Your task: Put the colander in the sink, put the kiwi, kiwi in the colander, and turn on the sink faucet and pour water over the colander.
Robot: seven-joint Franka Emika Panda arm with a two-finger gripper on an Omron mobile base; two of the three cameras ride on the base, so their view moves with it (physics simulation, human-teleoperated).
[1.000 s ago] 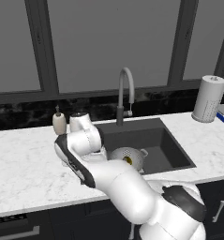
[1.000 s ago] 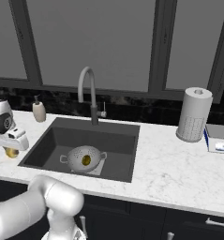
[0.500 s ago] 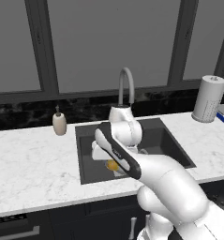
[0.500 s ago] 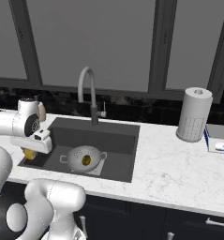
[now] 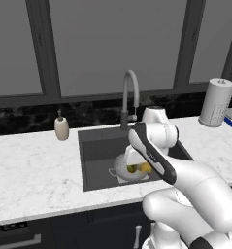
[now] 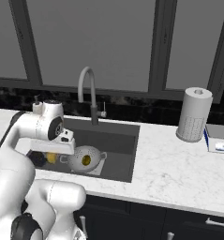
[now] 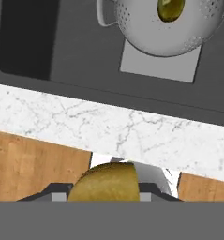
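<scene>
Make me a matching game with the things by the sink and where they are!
Things:
1. silver metal colander with holes
2. yellow kiwi
3. cream soap bottle
4. white paper towel roll

Places:
A. held between the fingers
B. on the counter right of the sink
C. down in the dark grey sink
D. on the counter left of the sink

Pairs: 1-C, 2-A, 3-D, 4-B

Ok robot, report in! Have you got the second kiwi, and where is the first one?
Gripper shut on yellow kiwi. Olive-brown kiwi already in colander, colander in sink. Faucet off, no water running. Nothing blocking the colander.
</scene>
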